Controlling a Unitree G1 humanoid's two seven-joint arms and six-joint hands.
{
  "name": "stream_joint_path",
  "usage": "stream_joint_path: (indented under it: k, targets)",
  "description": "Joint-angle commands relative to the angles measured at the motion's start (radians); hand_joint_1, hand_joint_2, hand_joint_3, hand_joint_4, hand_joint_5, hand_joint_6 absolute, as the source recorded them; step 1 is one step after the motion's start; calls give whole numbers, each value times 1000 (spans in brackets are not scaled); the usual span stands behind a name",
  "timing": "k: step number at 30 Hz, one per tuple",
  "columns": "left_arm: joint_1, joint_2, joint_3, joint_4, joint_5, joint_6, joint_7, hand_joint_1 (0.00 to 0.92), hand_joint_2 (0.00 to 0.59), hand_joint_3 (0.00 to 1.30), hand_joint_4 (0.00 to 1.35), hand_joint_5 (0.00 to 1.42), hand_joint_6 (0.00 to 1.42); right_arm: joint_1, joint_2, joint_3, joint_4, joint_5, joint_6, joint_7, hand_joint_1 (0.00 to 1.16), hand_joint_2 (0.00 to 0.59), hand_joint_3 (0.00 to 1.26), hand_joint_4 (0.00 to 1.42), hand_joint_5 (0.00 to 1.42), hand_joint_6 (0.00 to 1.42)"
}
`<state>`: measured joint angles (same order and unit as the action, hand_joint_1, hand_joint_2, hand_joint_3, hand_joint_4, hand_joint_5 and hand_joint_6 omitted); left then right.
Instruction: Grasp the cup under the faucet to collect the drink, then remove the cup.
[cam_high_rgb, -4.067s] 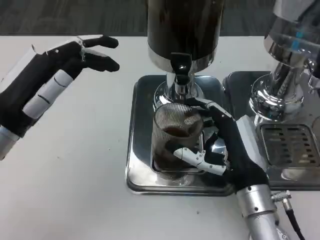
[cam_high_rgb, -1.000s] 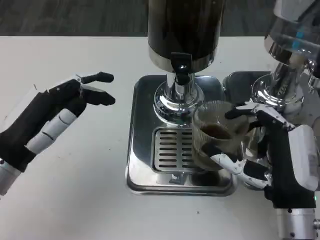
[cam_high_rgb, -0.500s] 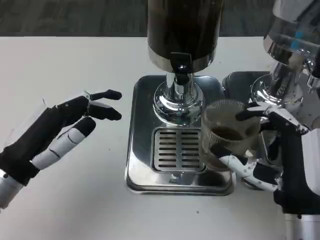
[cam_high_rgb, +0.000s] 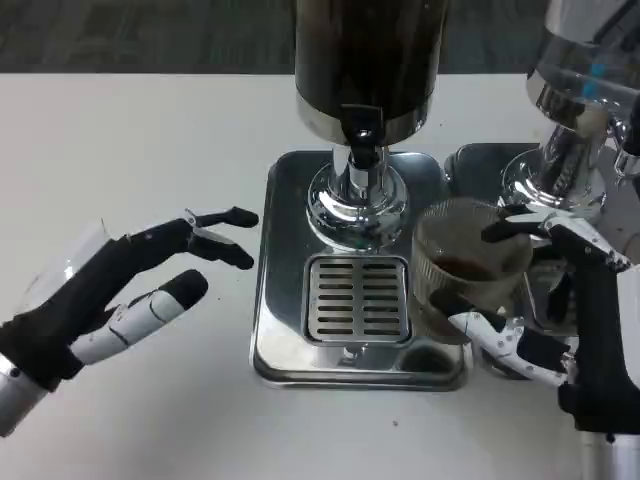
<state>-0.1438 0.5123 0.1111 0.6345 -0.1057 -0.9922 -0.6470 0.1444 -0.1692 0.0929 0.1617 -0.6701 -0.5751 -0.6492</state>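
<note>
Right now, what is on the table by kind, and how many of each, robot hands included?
Drink dispensers: 2, dark one, clear one
Drip trays: 2, centre, right
Cups: 1, ribbed cup with dark drink, held by the right hand
Robot hands: 2, left hand, right hand
Total: 7

White table (cam_high_rgb: 150, 120), two chrome drip trays (cam_high_rgb: 285, 340) side by side, dispensers standing on them
</note>
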Motion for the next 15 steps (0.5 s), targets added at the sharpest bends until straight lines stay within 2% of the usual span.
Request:
stream_joint_path:
  k: [1, 7, 15]
  targets:
    - [23, 28, -9, -15, 48, -54, 27, 0, 172, 279, 427, 380, 343, 10, 1, -10, -47, 18, -15, -7, 864, 172, 658, 763, 957, 1282]
    - [36, 61, -9, -38, 179, -133, 107, 0, 171, 252, 377, 330, 305, 29, -3, -15, -74, 19, -17, 2, 867, 172, 661, 763, 963, 1282]
    - [56, 87, -16, -60, 211, -151, 170, 0, 170, 232, 309, 285, 267, 54, -2, -21, -103, 27, -22, 19, 869, 172, 662, 763, 968, 1282]
